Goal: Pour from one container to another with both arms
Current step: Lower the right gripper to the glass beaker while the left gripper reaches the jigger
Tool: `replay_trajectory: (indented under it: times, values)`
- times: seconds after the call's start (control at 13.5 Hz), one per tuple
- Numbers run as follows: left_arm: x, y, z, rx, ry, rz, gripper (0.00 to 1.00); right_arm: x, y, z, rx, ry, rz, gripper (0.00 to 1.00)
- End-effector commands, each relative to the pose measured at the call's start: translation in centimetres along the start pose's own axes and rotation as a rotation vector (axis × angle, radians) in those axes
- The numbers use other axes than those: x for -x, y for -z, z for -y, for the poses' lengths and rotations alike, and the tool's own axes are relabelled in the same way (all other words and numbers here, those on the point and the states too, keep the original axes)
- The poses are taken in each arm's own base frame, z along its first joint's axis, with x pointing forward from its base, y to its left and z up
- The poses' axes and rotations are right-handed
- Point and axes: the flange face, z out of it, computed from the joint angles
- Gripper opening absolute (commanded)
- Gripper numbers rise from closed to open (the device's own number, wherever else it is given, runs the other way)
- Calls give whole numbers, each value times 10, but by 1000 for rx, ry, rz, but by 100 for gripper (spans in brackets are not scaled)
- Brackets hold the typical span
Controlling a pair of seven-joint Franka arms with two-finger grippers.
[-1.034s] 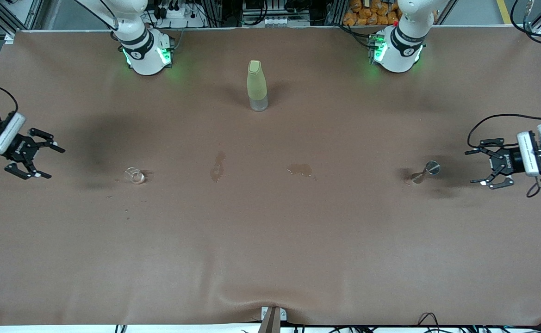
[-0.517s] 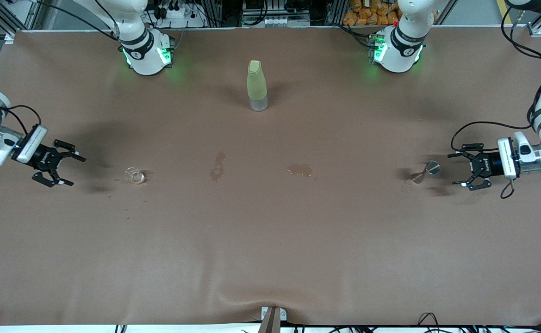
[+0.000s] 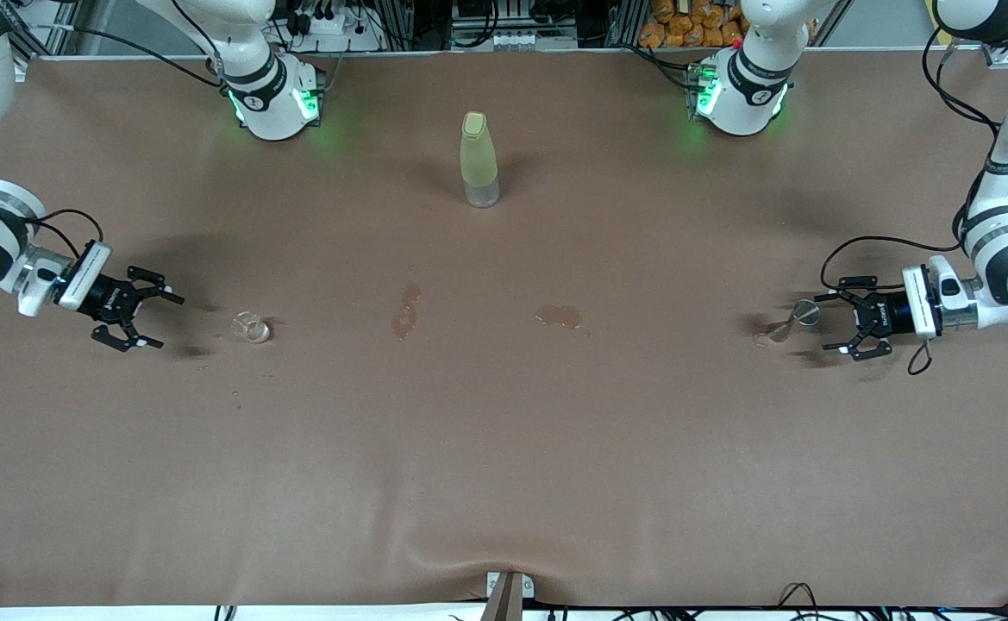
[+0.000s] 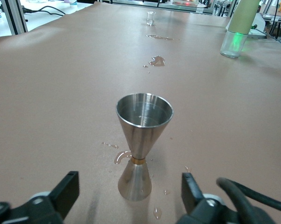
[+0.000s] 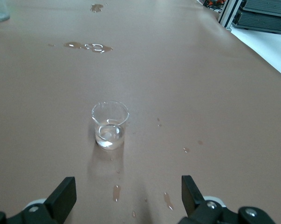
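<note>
1. A wide brown table cover (image 3: pixel 504 448) fills the scene, with wet patches (image 3: pixel 406 310) near its middle and smaller drops around both vessels.
2. The left gripper (image 3: pixel 842 323) sits low at the left arm's end of the table, fingers spread wide and holding nothing. Its fingertips (image 4: pixel 68 189) are still a little short of the jigger.
3. The steel double-cone jigger (image 3: pixel 786 324) stands upright on the cover; the left wrist view shows clear liquid in its upper cup (image 4: pixel 144 110) and a copper band at the waist.
4. The right gripper (image 3: pixel 148 313) is at the right arm's end, also wide open and empty, pointed at the beaker but well short of it.
5. The small clear glass beaker (image 3: pixel 251 327) stands upright with a little clear liquid at the bottom (image 5: pixel 110 135).
6. A tall pale yellow-green bottle (image 3: pixel 478 159) stands upright midway between the arm bases, farther from the front camera than either vessel.
</note>
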Motion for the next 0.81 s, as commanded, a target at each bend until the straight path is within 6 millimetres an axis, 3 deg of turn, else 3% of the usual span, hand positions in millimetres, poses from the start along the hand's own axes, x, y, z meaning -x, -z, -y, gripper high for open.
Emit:
replay_trajectory:
  times: [0.0,0.37,0.74]
  values:
    - [0,-9,-1,-28,-11,-11,87,12,-12,4,24,64,-48,100]
    - [3,-24,-6,-37,4,-28,82,33,-35,18,41,65,-108,100]
    - [2,-34,-5,-44,1,-33,59,47,-57,28,60,70,-158,100]
